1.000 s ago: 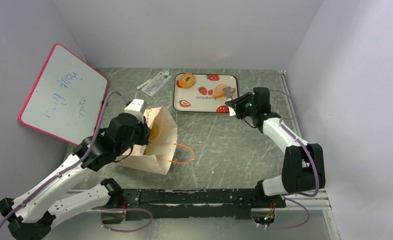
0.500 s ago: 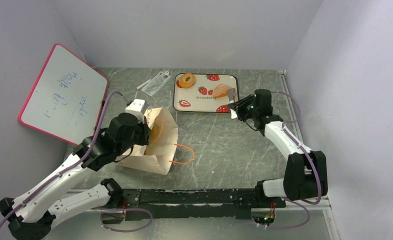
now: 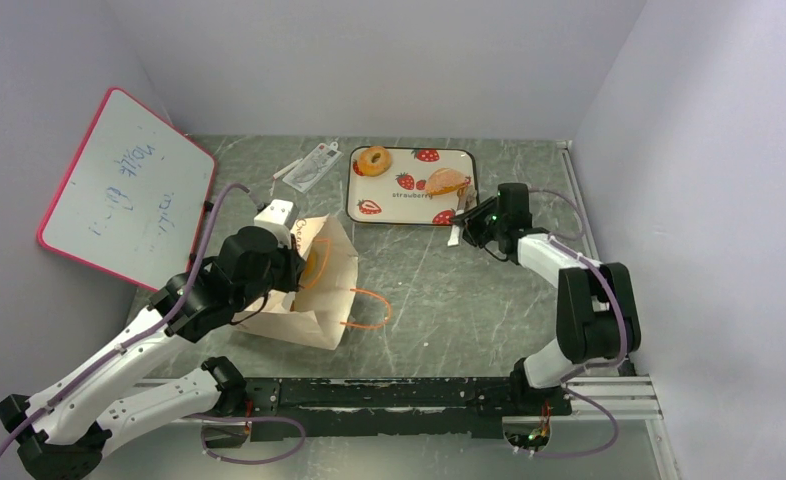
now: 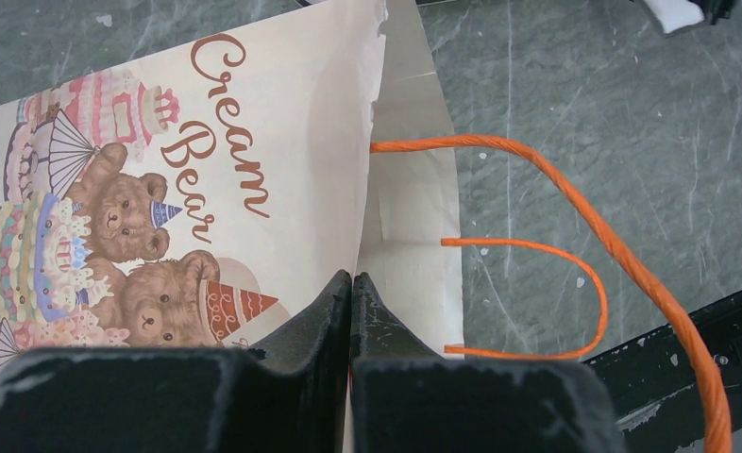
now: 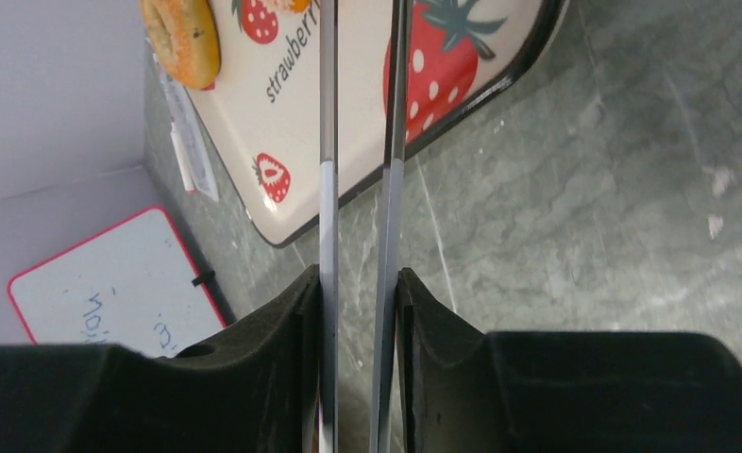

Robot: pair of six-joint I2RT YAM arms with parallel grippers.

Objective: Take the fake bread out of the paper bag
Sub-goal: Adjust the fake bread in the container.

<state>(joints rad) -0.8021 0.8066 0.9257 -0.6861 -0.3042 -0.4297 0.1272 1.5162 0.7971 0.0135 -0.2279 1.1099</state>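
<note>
Right pincer (image 3: 458,234) has lowered beside the cream rectangular strawberry-print tray (image 3: 361,190) over the last second and now hangs just past its near right corner. Its jaws have narrowed to a slim gap with a long thin utensil between them. The glossy golden oval toy bun (image 3: 447,181) lies free on the tray, well apart from the glossy orange ring-shaped toy bagel (image 3: 374,161). My read: two pieces are out, and the arm is still busy with the utensil. Left pincer (image 4: 351,283) is unchanged, clamped tight on the mouth edge of the tall cream paper bag (image 4: 254,113), which lies tipped on the grey marbled counter (image 3: 439,300) with its opening facing right. A golden patch shows in the mouth and is probably another piece, but the arm crowds that view. The bag is thin creased matte paper printed with bears and red script, and its thin orange cord handles (image 4: 480,142) loop loose over the counter. It looks flimsy and likely to shift if nudged. The bread looks hard, smooth and slippery. The tray is flat with a dark raised rim.
</note>
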